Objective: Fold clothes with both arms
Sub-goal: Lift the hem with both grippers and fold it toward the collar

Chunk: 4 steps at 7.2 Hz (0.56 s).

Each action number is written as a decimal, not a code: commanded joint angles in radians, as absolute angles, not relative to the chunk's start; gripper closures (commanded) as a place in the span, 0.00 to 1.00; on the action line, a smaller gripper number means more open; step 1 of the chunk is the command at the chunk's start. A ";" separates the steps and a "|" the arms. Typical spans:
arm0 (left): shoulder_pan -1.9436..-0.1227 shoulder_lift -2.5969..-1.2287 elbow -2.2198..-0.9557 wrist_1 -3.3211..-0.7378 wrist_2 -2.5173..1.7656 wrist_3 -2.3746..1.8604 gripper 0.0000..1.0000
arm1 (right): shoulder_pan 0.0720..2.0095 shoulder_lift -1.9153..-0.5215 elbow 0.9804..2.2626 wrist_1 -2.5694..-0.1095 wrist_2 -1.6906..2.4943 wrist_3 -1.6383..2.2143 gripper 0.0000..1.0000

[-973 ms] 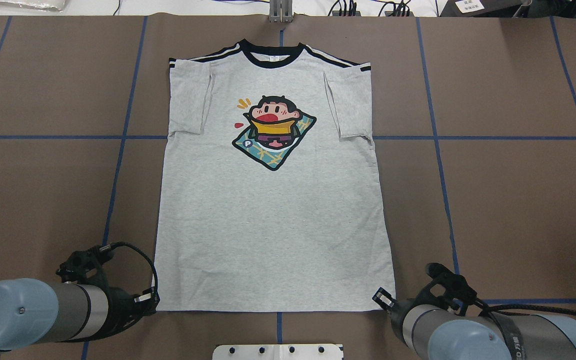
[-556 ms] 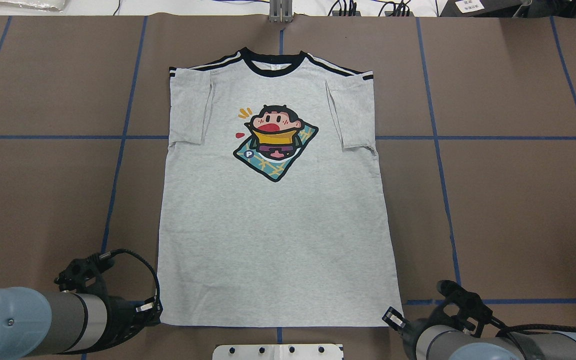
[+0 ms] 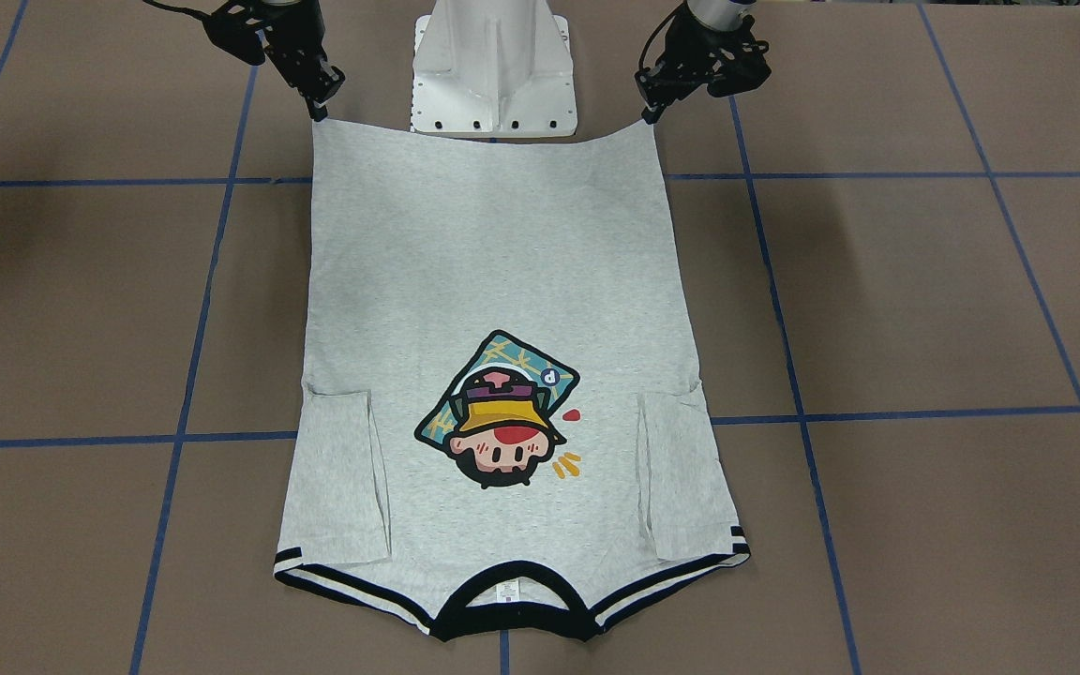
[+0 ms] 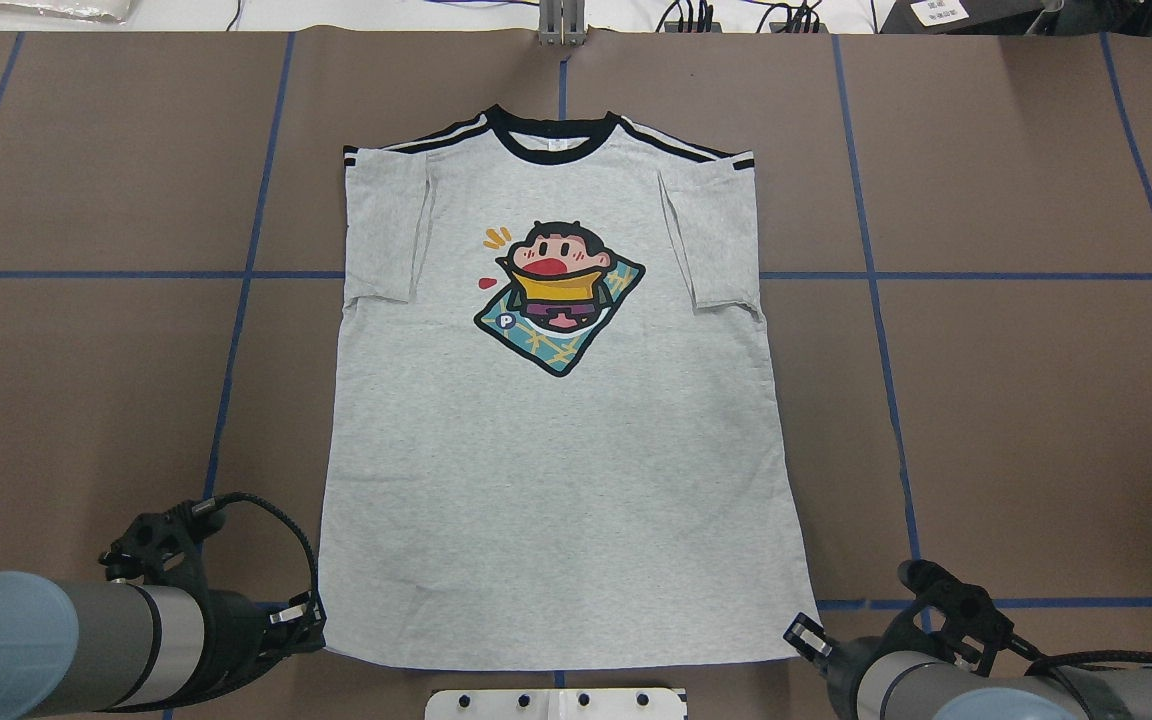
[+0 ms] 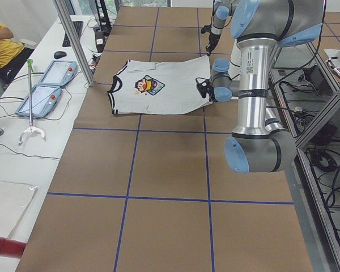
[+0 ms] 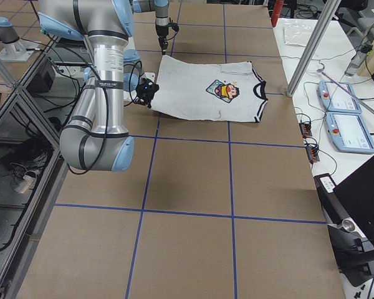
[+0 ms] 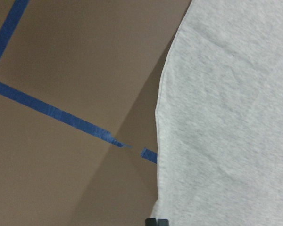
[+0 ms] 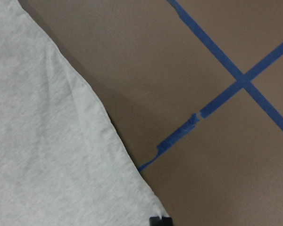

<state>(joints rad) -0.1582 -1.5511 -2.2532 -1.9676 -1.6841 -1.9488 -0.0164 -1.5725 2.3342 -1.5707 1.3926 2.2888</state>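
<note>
Left gripper point(image 3: 647, 111): fingers pinched on one hem corner of the grey T-shirt point(image 3: 493, 281). Right gripper point(image 3: 319, 105): clamped the same way on the other hem corner.

Both corners sit well above the brown table point(image 3: 924, 300). The wrist views show shadow under the hem edge, so the hem hangs stretched between the two grips. My reading is that this keeps the edge straight for carrying it over.

The shirt lies print-up along the table's centre line, with the black collar point(image 3: 512, 609) at the end away from the robot. Sleeves point(image 3: 338, 478) are tucked inward, so the body is roughly rectangular. The white pedestal base point(image 3: 493, 66) stands just behind the hem.

Likely step: fold hem toward collar, not yet begun.
</note>
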 commanded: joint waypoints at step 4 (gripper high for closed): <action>-0.481 -1.792 -2.118 -1.875 -1.736 -1.682 1.00 | 0.353 -1.314 2.212 -1.667 1.509 2.007 1.00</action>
